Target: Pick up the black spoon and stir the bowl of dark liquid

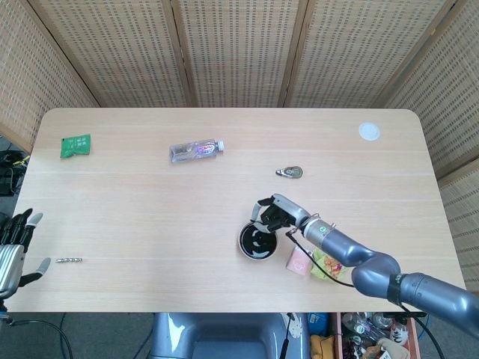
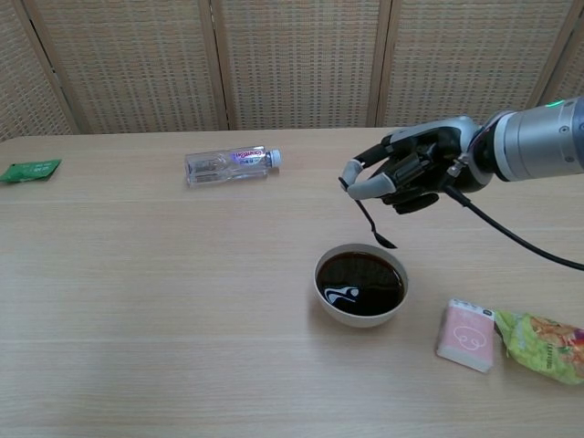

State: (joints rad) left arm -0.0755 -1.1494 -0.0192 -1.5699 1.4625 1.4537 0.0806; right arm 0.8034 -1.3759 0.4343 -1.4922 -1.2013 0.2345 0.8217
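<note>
The right hand (image 2: 401, 171) grips the black spoon (image 2: 369, 219), whose handle top sticks out past its fingertips; the scoop hangs just above the far rim of the bowl of dark liquid (image 2: 361, 285). Far from the bowl, the left hand (image 1: 13, 250) is cut off at the frame edge, fingers spread, holding nothing.

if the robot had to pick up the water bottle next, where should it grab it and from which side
Probably around the middle of the clear body, coming down from above with the fingers either side. The water bottle lies on its side on the table, cap end pointing to the right in the chest view, so the long round body is the widest open part. The left hand is open; the right hand holds the black spoon.
</note>
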